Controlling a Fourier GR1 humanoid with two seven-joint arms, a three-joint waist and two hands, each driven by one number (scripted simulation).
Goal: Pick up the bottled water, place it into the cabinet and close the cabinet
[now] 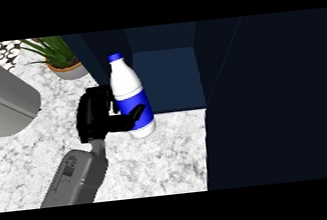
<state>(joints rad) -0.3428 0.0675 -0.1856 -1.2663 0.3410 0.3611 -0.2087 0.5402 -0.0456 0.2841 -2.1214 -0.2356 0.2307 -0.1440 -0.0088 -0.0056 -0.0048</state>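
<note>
one hand (97, 116) | fingers (134, 116) curled on bottled water (130, 93) | potted plant (60, 55) behind | cabinet (167, 76) beside

One forearm (81, 176) is seen in the head view, rising from the lower edge. It is cased in smooth mid-grey panels with a boxy, slightly tapered form, wider toward the bottom and narrowing to the wrist. On its upper face a paler rectangular plate is set, on which small dark marks are visible, too small to be read. A darker seam is seen along the casing's side. The wrist is formed by a short, narrower grey block. The hand (100, 116) is entirely black, with a blocky palm, thick rounded fingers and a thumb; faint glossy highlights are shown on its edges.
</note>
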